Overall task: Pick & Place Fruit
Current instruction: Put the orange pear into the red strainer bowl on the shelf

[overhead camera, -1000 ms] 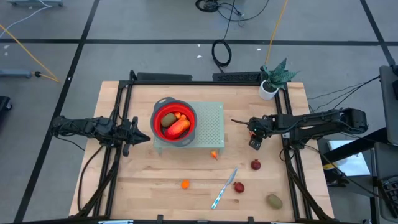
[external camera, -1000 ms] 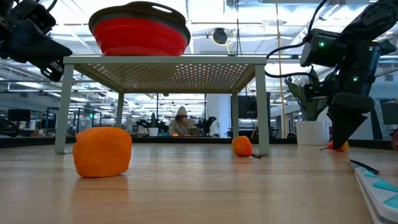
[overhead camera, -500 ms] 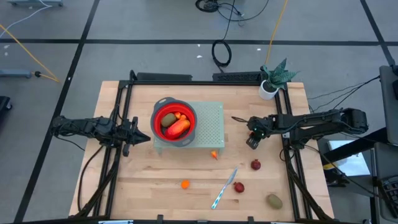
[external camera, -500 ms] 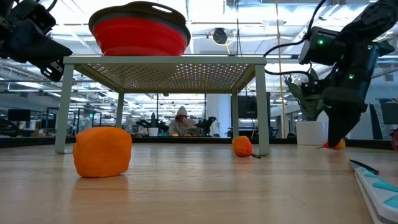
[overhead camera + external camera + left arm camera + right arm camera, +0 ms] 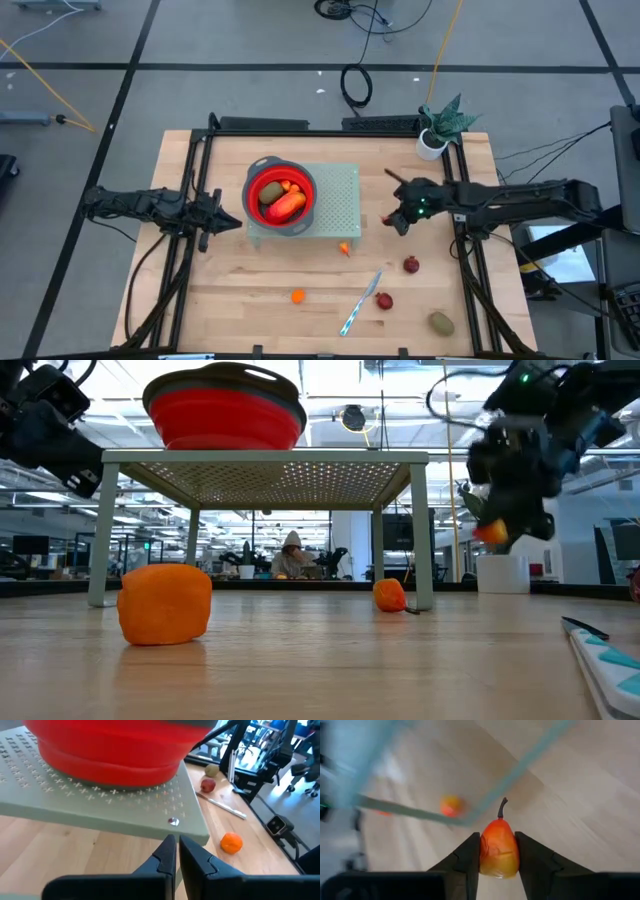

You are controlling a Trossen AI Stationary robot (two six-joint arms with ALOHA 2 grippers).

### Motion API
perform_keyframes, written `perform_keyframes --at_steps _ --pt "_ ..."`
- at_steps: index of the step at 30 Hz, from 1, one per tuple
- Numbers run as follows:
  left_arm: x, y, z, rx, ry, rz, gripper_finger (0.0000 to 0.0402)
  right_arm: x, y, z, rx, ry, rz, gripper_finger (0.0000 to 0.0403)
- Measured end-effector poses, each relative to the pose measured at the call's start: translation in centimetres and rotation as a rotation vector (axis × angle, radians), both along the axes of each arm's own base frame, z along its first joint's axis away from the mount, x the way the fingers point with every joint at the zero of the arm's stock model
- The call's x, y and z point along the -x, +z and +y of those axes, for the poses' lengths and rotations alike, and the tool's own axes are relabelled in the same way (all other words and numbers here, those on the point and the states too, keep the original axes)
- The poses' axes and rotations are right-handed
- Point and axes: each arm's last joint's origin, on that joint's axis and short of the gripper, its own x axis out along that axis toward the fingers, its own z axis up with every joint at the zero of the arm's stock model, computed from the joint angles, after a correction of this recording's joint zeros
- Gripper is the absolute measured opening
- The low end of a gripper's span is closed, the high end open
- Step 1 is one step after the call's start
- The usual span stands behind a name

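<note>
The right end effector (image 5: 498, 851) hangs clear above the wooden worktop (image 5: 250, 300), just off the right side of the pale green perforated stand (image 5: 338, 205), its two fingers clamped on an orange-red toy pear (image 5: 498, 847) with a dark stem. From overhead the pear is almost wholly hidden by the arm; in the low view it shows only as an orange smear (image 5: 490, 532) under the blurred wrist.

The left end effector (image 5: 177, 851) waits at the stand's left edge with its fingers pressed together and nothing between them.

A red collapsible bowl (image 5: 254, 189) sits on the stand's left part, holding an olive-brown fruit (image 5: 267, 195), a long orange-red fruit (image 5: 288, 204) and a small orange one (image 5: 289, 186); others beneath cannot be made out.

On the worktop lie a small orange fruit (image 5: 344, 248) by the stand's front right leg, an orange ball (image 5: 298, 296) nearer the front, two dark red fruits (image 5: 411, 264) (image 5: 384, 301), and an olive-brown kiwi-like fruit (image 5: 441, 323) near the front right corner. A silver-and-blue knife (image 5: 360, 303) lies between the orange ball and the dark red fruits, cut off at the low view's edge.

A potted plant (image 5: 437, 128) stands at the back right corner.
</note>
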Motion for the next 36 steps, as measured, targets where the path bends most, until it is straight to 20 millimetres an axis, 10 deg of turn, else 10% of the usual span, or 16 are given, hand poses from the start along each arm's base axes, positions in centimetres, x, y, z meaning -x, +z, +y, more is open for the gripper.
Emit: perform_keyframes --at_steps 18,36 --pt "0.1 -0.4 0.0 -0.01 0.0 0.043 0.0021 0.1 9.5 0.1 0.084 0.009 -0.91 0.0102" --pt "0.1 -0.4 0.2 0.008 0.072 0.041 0.0021 0.6 12.2 -0.2 0.459 -0.062 -1.222 0.0105"
